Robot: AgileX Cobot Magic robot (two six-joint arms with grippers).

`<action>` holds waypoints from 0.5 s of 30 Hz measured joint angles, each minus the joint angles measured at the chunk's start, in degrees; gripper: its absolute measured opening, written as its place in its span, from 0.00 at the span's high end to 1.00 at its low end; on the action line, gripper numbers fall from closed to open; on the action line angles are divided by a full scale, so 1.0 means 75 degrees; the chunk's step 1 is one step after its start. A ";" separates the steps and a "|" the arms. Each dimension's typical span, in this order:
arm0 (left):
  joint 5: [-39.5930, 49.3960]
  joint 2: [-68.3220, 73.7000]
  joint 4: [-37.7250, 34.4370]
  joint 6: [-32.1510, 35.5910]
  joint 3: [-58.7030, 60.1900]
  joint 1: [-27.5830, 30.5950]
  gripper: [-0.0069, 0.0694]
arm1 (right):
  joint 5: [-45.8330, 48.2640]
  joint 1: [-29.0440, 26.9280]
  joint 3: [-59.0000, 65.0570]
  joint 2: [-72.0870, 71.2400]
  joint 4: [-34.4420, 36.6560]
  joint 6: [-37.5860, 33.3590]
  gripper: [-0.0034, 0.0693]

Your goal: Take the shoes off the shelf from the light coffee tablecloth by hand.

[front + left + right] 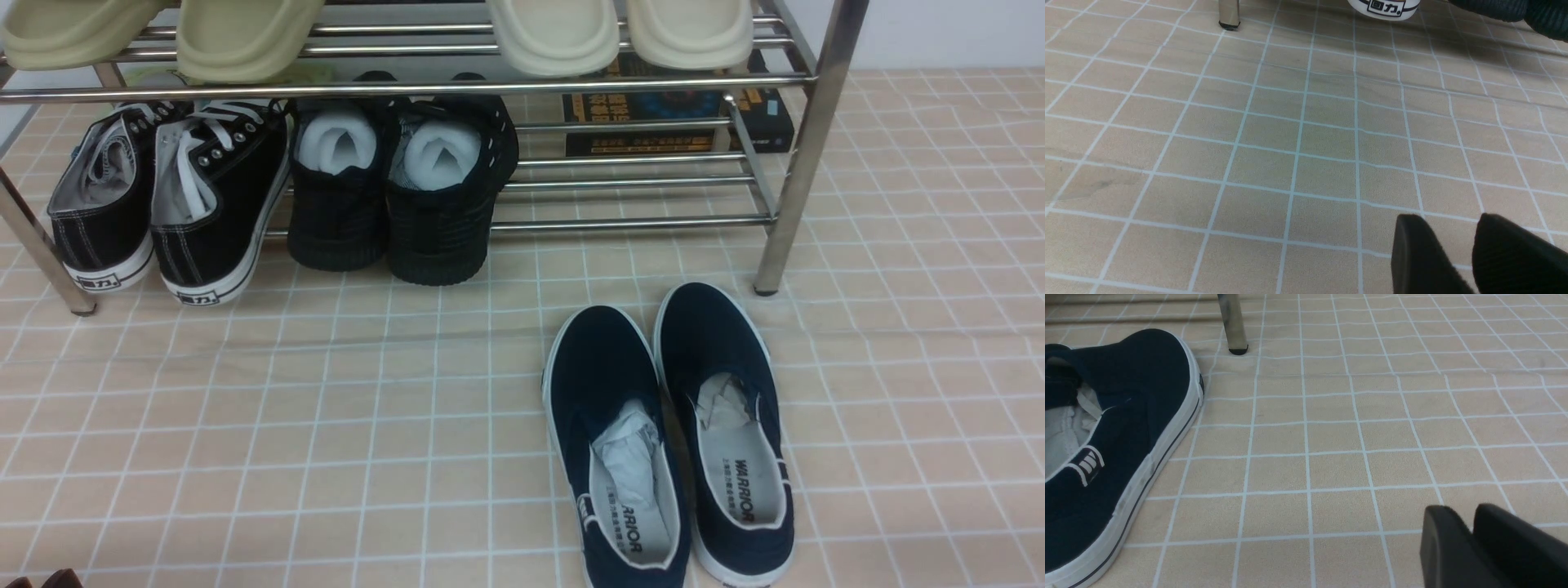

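1. Navy slip-on shoes (665,433) lie side by side on the light coffee tablecloth (269,425), off the shelf (796,155), toes toward it; the right-hand shoe's toe sits just beside the shelf's right front post; white soles, grey insoles marked WARRIOR, crumpled white paper inside both.
2. Shelf's lower tier: black lace-up sneakers (163,204) with white laces at the left; all-black shoes (400,188) with white stuffing beside them; the right section of the tier holds no shoes; a dark box (678,122) shows behind the rails.
3. Upper tier: cream slippers (555,33) at centre-right, yellowish-green slippers (163,33) at the left, only partly in frame.
4. Left hand (1457,249): two black fingers seen at the frame edge above bare cloth, a small gap between them; nothing held; a shelf foot (1229,25) and a white sneaker heel stand well ahead.
5. Right hand (1470,539): fingers nearly touching, tips overlapping in view; nothing between them; whether fully closed, cannot tell; one navy shoe lies apart from it, a shelf post beyond.
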 joint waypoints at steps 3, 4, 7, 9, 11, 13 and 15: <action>0.0000 0.0000 0.0000 0.0000 0.0000 0.0000 0.59 | 0.0000 0.0000 0.0000 0.0000 0.0000 0.0000 0.78; 0.0000 0.0000 0.0000 0.0000 0.0000 0.0000 0.59 | 0.0000 0.0000 0.0000 0.0000 0.0000 0.0000 0.78; 0.0000 0.0000 0.0000 0.0000 0.0000 0.0000 0.59 | 0.0000 0.0000 0.0000 0.0000 0.0000 0.0000 0.77; 0.0000 0.0000 0.0000 0.0000 0.0000 0.0000 0.59 | 0.0000 0.0000 0.0000 0.0000 0.0000 0.0000 0.77; 0.0000 0.0000 0.0000 0.0000 0.0000 0.0000 0.59 | 0.0000 0.0000 0.0000 0.0000 0.0000 0.0000 0.77; 0.0000 0.0000 0.0000 0.0000 0.0000 0.0000 0.59 | 0.0000 0.0000 0.0000 0.0000 0.0000 0.0000 0.76; 0.0000 0.0000 0.0000 0.0000 0.0000 0.0000 0.59 | 0.0000 0.0000 0.0000 0.0000 0.0000 0.0000 0.76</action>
